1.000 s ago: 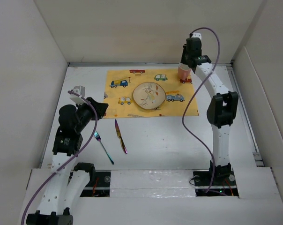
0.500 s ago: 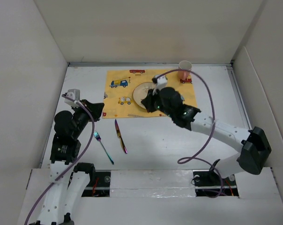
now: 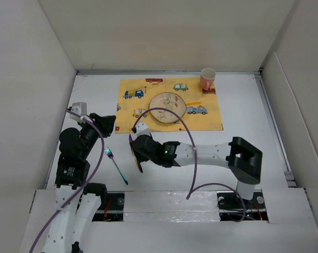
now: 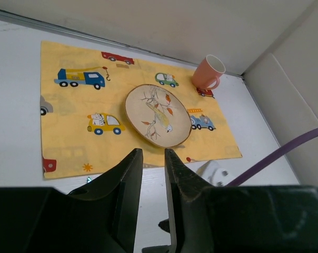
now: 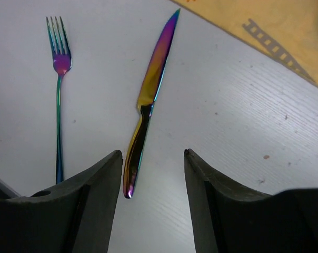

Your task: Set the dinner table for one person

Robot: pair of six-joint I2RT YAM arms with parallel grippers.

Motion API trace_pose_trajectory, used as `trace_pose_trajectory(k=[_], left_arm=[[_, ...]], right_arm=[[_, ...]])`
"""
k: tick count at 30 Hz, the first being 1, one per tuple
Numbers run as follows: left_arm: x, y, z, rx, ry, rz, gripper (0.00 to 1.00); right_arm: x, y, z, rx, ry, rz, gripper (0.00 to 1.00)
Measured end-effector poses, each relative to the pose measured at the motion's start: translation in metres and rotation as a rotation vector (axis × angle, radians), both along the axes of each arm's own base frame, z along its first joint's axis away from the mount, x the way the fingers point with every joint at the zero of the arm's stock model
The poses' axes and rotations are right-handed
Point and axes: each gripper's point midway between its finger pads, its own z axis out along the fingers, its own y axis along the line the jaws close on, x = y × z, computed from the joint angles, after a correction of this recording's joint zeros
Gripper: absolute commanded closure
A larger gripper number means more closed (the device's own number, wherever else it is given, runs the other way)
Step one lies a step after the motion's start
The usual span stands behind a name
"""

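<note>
On the white dinner table (image 3: 243, 105) lies a yellow car-print placemat (image 3: 132, 105) with a patterned plate (image 3: 168, 107) and a pink cup (image 3: 207, 79) at its far right corner. An iridescent knife (image 5: 151, 89) and fork (image 5: 59, 95) lie in front of the mat's left part. My right gripper (image 5: 152, 153) is open and empty, low over the knife's handle end, which lies just inside its left finger. In the top view it (image 3: 137, 150) covers part of the knife; the fork (image 3: 116, 166) lies to its left. My left gripper (image 4: 152, 153) is empty, its jaws a narrow gap apart.
Off-white panels wall the table on the left, back and right. The left gripper (image 3: 107, 122) hovers off the mat's left edge. The left wrist view shows the plate (image 4: 157, 115), the cup (image 4: 209, 73) and the placemat (image 4: 75, 105). The right arm's purple cable loops over the plate.
My right arm has swung from the cup at the far right down to the knife at the front left, leaving the cup upright on the mat. The left arm has drawn back slightly.
</note>
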Motion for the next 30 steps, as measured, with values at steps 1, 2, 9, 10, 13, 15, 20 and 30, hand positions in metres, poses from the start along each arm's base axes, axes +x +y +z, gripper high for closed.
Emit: trace_pose_trajectory(k=[1, 2, 9, 10, 13, 15, 20, 30], left_arm=[[0.000, 0.000, 0.000, 0.000, 0.000, 0.001, 0.79], [0.000, 0.000, 0.000, 0.000, -0.001, 0.002, 0.79], [0.000, 0.001, -0.001, 0.001, 0.004, 0.009, 0.79], [0.000, 0.001, -0.001, 0.001, 0.004, 0.009, 0.79], [0.000, 0.002, -0.001, 0.002, 0.004, 0.011, 0.79], [0.000, 0.001, -0.001, 0.002, 0.004, 0.010, 0.79], [-0.001, 0.000, -0.001, 0.002, 0.005, 0.006, 0.79], [-0.002, 0.001, 0.000, 0.002, 0.000, 0.013, 0.79]], right_arm=[[-0.001, 0.004, -0.007, -0.021, 0.003, 0.000, 0.42], [0.000, 0.007, -0.013, -0.039, 0.004, -0.002, 0.42], [0.009, 0.010, -0.056, -0.177, 0.013, -0.029, 0.43], [0.011, 0.014, -0.063, -0.189, 0.015, -0.029, 0.43], [0.013, 0.019, -0.071, -0.205, 0.019, -0.028, 0.43], [0.013, 0.021, -0.075, -0.209, 0.021, -0.028, 0.44], [0.012, 0.022, -0.080, -0.216, 0.029, -0.024, 0.45], [0.016, 0.034, -0.085, -0.191, 0.032, -0.035, 0.52]])
